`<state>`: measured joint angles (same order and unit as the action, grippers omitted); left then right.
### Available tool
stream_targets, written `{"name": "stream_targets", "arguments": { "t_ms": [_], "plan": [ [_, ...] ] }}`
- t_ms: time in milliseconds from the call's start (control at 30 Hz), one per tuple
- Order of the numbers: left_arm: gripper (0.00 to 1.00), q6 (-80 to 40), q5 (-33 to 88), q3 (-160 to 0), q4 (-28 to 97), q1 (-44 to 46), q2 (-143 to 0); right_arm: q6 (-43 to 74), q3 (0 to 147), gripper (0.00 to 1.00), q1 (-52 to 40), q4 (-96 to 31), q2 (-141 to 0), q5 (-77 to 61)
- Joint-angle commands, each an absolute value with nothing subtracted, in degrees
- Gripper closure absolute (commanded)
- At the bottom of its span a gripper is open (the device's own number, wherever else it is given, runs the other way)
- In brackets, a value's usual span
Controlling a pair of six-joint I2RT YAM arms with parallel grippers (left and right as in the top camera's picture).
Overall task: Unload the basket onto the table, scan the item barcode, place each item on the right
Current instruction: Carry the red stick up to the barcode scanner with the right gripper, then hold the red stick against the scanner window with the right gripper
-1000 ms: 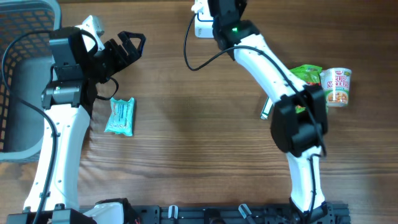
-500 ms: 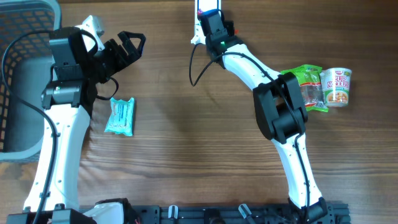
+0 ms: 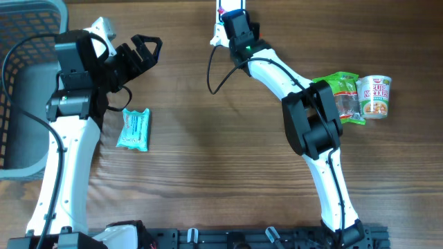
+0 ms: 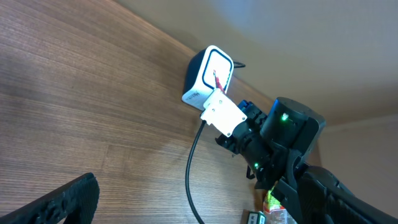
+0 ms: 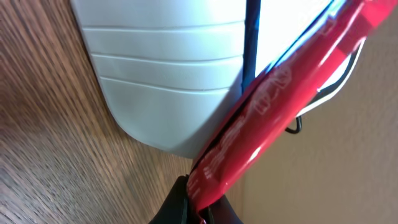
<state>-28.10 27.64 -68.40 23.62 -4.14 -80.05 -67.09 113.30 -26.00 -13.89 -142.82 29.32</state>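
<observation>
Right arm now stretches to the far edge, right gripper [image 5: 198,205] clamped on the red packet [image 5: 280,93] at the barcode scanner [image 5: 161,62]; left gripper [image 3: 147,47] gapes; an edge-on packet may hide its barcode.

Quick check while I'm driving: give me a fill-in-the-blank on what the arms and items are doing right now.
1. The stick packet pinched in the right fingers and held at the scanner is ____ in colour.
2. The left fingers are ____ and hold nothing.
3. The teal packet lies on the table beside the ____ arm.
4. The cup noodles sits next to a ____ snack bag.

Missing words: red; open; left; green
</observation>
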Motion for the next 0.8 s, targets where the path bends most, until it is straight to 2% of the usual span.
{"name": "stream_targets", "arguments": {
  "t_ms": [0,367,600,767],
  "plan": [
    [0.00,-27.40,27.11,-68.90,23.49,-4.36,-80.38,-65.93,114.13,0.96,-26.24,-13.61,-141.29,25.41],
    [0.00,-27.40,27.11,-68.90,23.49,-4.36,-80.38,-62.96,114.45,0.96,-26.22,-14.22,-138.04,25.43],
    [0.00,-27.40,27.11,-68.90,23.49,-4.36,-80.38,-68.64,114.43,0.96,-26.17,-14.39,-136.40,25.45],
    [0.00,-27.40,27.11,-68.90,23.49,-4.36,-80.38,-68.51,114.43,0.96,-25.23,-14.33,-136.40,22.59]
  ]
}}
